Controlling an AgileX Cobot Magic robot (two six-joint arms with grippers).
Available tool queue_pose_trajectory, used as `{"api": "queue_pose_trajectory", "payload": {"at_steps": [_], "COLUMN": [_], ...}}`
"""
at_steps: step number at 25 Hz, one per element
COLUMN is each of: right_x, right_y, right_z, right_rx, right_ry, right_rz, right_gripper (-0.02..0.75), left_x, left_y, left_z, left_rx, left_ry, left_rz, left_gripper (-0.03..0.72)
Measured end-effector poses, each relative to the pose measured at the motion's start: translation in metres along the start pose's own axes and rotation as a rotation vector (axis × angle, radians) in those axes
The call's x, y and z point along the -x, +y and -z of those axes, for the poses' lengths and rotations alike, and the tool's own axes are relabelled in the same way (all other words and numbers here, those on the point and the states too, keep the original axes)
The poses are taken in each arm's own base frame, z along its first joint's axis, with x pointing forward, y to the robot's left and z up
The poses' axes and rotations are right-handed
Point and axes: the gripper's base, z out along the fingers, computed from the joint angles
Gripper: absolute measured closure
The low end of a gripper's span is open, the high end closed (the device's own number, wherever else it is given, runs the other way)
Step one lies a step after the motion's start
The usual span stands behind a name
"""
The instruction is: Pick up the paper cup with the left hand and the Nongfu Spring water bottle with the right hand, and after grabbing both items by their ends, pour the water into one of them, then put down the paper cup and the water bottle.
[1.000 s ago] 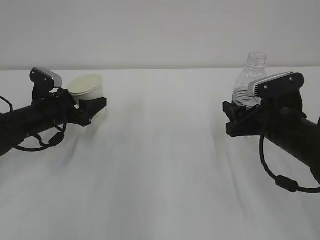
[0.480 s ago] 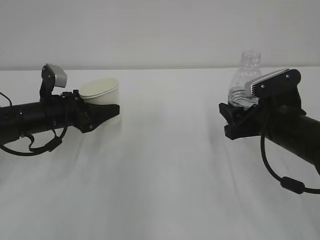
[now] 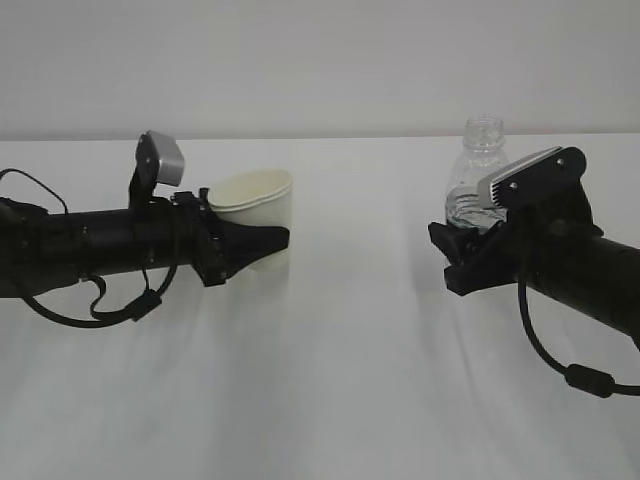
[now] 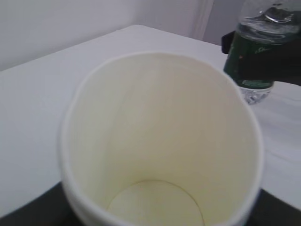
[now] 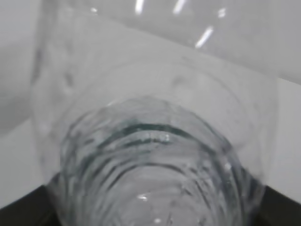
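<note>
Gripping the paper cup (image 3: 254,205) low on its body, left tool (image 3: 262,243) clamped round it, mouth up and empty inside, ready to receive. Opposite, well apart, right tool (image 3: 458,262) closed round the lower part of the Nongfu Spring water bottle (image 3: 474,180), neck upright and capless, water (image 4: 268,16) showing inside near the shoulder; held low, probably to leave room for tilting. Both apparently lifted clear of the plain white worktop (image 3: 340,380) beneath. Beyond, only a bare pale wall (image 3: 320,60).
</note>
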Motion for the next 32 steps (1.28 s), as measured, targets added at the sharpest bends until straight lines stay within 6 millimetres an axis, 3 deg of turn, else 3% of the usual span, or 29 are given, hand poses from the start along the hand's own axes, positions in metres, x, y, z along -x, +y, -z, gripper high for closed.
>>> {"api": "queue_pose_trajectory", "payload": {"at_steps": [9,15,23,32], "right_x": [0.000,0.003,0.024,0.025], "right_y": [0.002,0.003,-0.001,0.000], "right_z": [0.000,-0.001,0.007,0.003], "right_rx": [0.020,0.045,0.041,0.081], "right_ry": [0.000,-0.003,-0.032,0.029], "right_rz": [0.020,0.036,0.049,0.123], "right_gripper": [0.244,0.244,0.244,0.244], "left_x": [-0.001,-0.002,-0.002,0.002], "left_y": [-0.042,-0.059,-0.061,-0.062], "left_z": [-0.035,-0.047,-0.049,-0.051], "left_rx": [-0.137,-0.187,-0.185,-0.156], "left_ry": [0.022,0.037,0.038,0.020], "left_rz": [-0.021,-0.031,-0.051,-0.148], "left_gripper": [0.256,0.256,0.256,0.256]}}
